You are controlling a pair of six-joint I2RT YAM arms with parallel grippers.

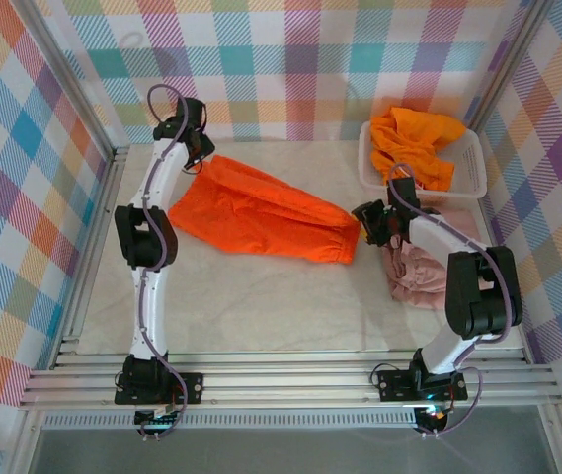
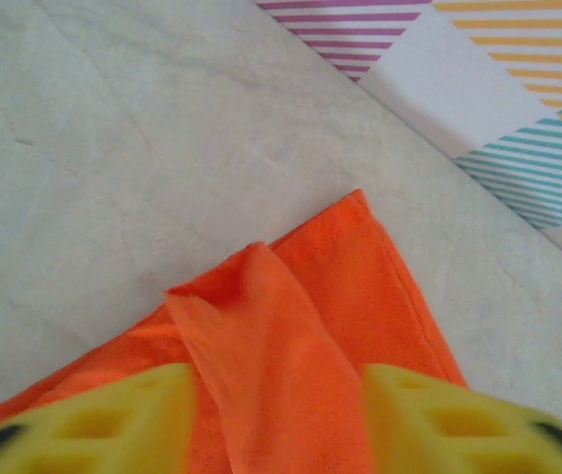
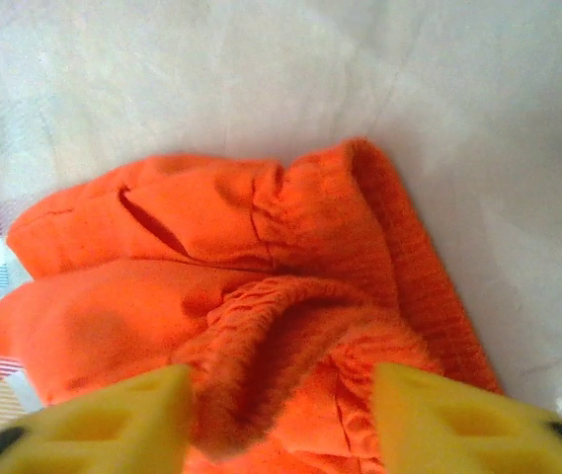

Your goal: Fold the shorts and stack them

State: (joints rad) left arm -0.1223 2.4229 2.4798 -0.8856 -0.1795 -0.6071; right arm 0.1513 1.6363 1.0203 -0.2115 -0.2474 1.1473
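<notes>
Orange shorts (image 1: pixel 261 209) laid flat — left jaws apart over hem (image 2: pixel 355 212), right jaws apart over waistband (image 3: pixel 404 257)

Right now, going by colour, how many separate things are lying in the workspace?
Orange: 2, the orange shorts spread out flat and an orange heap in the basket; how many pairs are in the heap cannot be told.
Pink: 1, the pink shorts.
White: 1, the basket.
Total: 4
</notes>
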